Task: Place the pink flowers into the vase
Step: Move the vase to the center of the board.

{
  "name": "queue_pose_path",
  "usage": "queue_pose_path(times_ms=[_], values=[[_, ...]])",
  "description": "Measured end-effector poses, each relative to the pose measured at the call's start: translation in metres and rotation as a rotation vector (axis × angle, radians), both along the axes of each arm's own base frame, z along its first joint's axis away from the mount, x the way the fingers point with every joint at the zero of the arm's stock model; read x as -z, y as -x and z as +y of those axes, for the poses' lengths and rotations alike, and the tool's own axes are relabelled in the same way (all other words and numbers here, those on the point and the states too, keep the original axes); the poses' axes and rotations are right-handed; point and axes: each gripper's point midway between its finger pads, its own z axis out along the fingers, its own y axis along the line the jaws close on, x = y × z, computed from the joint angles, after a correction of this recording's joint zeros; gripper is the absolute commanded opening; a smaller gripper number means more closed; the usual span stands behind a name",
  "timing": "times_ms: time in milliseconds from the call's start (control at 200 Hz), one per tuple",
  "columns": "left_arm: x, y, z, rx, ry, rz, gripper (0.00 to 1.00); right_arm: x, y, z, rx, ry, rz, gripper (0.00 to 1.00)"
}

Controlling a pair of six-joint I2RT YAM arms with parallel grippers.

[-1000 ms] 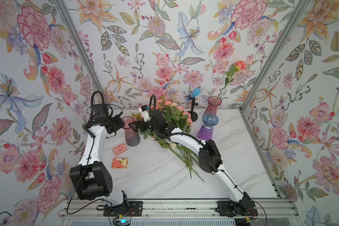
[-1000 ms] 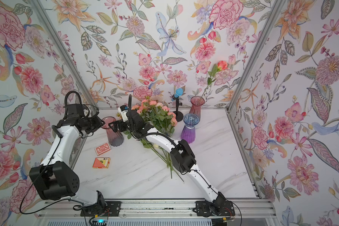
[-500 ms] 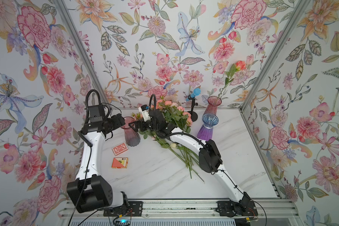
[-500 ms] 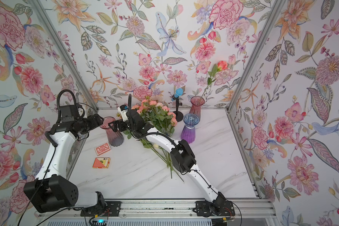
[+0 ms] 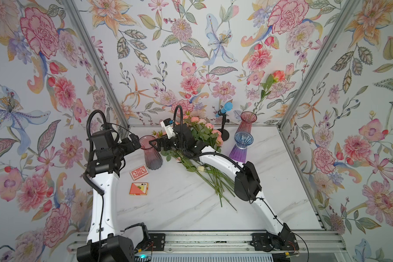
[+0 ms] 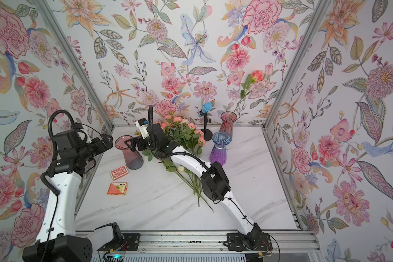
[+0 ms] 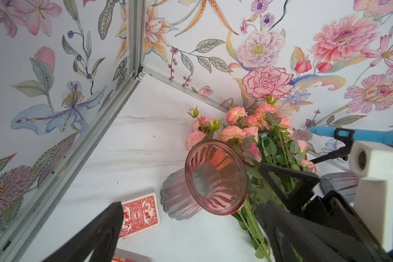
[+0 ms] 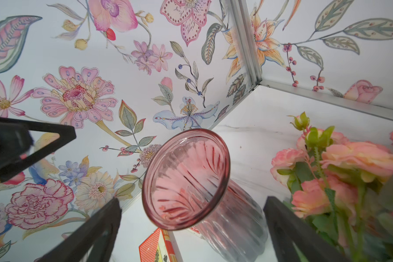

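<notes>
The pink flowers (image 5: 204, 131) (image 6: 184, 131) lie in a bunch on the marble table, blooms toward the back wall and stems (image 5: 218, 183) trailing forward under my right arm. A ribbed pink vase (image 5: 150, 152) (image 6: 132, 154) stands upright and empty to their left. My left gripper (image 5: 134, 141) (image 7: 195, 233) is open just left of the vase's rim (image 7: 216, 179), apart from it. My right gripper (image 5: 157, 145) (image 8: 191, 236) is open at the rim's right side (image 8: 186, 179), holding nothing, with the blooms (image 8: 340, 158) beside it.
A red card deck (image 5: 138, 173) and an orange card box (image 5: 138, 188) lie in front of the vase. At the back stand a blue microphone (image 5: 224, 111), a blue-purple vase (image 5: 242, 145) and a red vase (image 5: 247, 124) holding one coral rose (image 5: 278, 76).
My left gripper has opened and drawn back to the left, away from the pink vase's rim. The right arm has risen slightly; the vase and flowers have not moved.
</notes>
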Motion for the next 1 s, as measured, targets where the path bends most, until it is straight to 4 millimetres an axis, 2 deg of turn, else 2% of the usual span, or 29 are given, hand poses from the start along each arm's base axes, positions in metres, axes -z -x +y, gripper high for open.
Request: queue_pose_path(times_ms=[95,185,295,400,545,625,826,1001], values=[[0.032,0.019,-0.005,-0.007,0.020,0.039,1.00,-0.016,0.002,-0.006,0.002,-0.012,-0.018,1.00],[0.079,0.039,-0.014,-0.003,0.065,0.122,1.00,-0.025,-0.002,-0.012,0.010,-0.019,-0.036,0.99],[0.132,0.061,-0.026,0.010,0.114,0.231,1.00,-0.023,-0.011,-0.024,0.033,-0.005,-0.031,1.00],[0.162,0.076,-0.039,0.030,0.154,0.291,1.00,-0.015,-0.021,-0.040,0.062,0.021,-0.011,0.99],[0.166,0.070,-0.048,0.053,0.186,0.292,1.00,-0.008,-0.028,-0.065,0.091,0.060,0.010,1.00],[0.175,0.062,-0.050,0.050,0.212,0.316,1.00,-0.010,-0.027,-0.080,0.102,0.075,0.014,0.99],[0.188,0.047,-0.050,0.042,0.244,0.307,1.00,-0.023,-0.001,-0.111,0.086,0.098,-0.002,1.00],[0.191,0.029,-0.055,0.070,0.228,0.272,1.00,-0.019,0.019,-0.136,0.077,0.125,0.002,1.00]])
